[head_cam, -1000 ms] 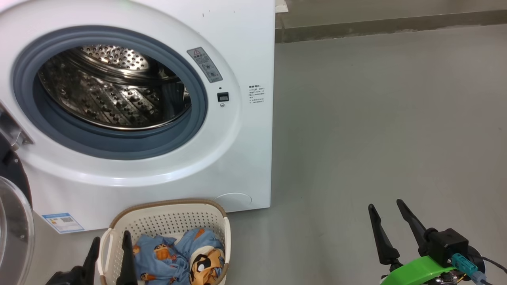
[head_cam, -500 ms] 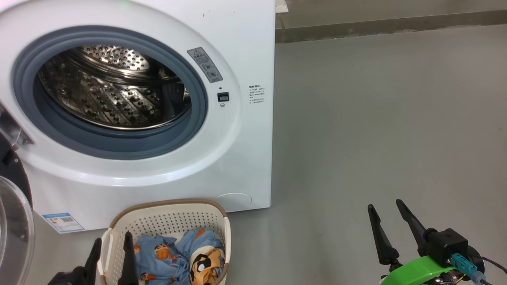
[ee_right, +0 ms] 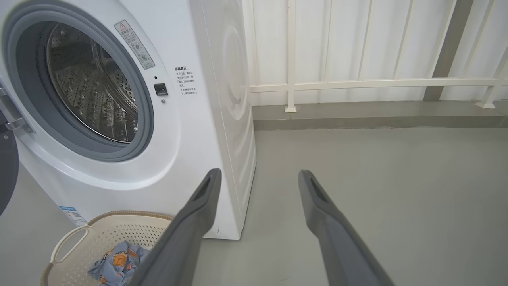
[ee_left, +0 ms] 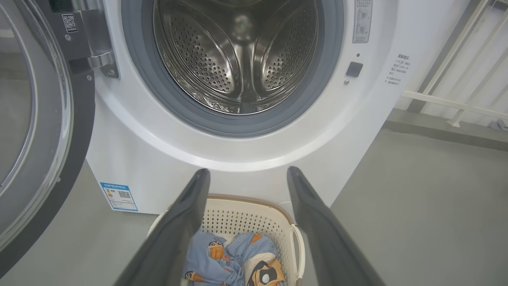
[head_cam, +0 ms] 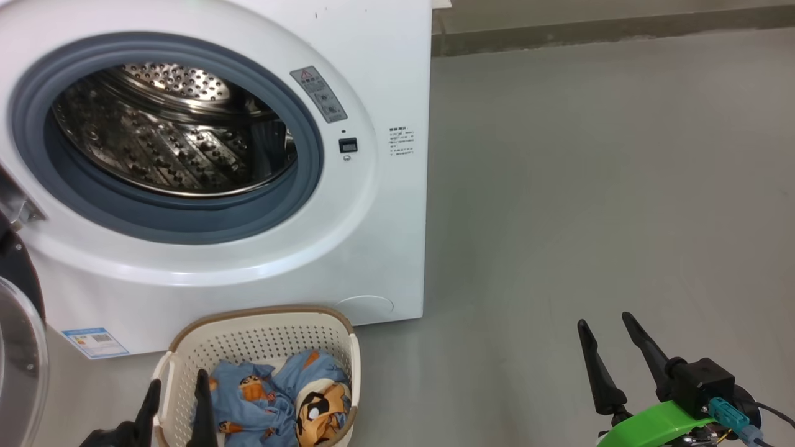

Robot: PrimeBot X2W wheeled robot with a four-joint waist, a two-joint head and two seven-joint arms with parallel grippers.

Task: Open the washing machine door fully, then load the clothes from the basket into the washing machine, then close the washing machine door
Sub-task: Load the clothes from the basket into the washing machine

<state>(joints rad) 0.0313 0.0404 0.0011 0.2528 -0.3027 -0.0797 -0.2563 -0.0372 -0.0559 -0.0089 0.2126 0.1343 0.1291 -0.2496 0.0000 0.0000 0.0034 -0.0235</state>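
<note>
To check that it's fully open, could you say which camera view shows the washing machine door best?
The left wrist view shows the door swung open, with glass, black rim and hinge. The head view catches its edge at lower left; the right wrist view, a dark sliver.

The plain grey floor (head_cam: 590, 186) carries the white washing machine (head_cam: 385, 248) and, just in front of its lower panel, the cream perforated basket (head_cam: 261, 338)

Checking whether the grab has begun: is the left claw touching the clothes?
Cannot tell. In the head view the open left claw overlaps the clothes, but its height over them is unclear.
</note>
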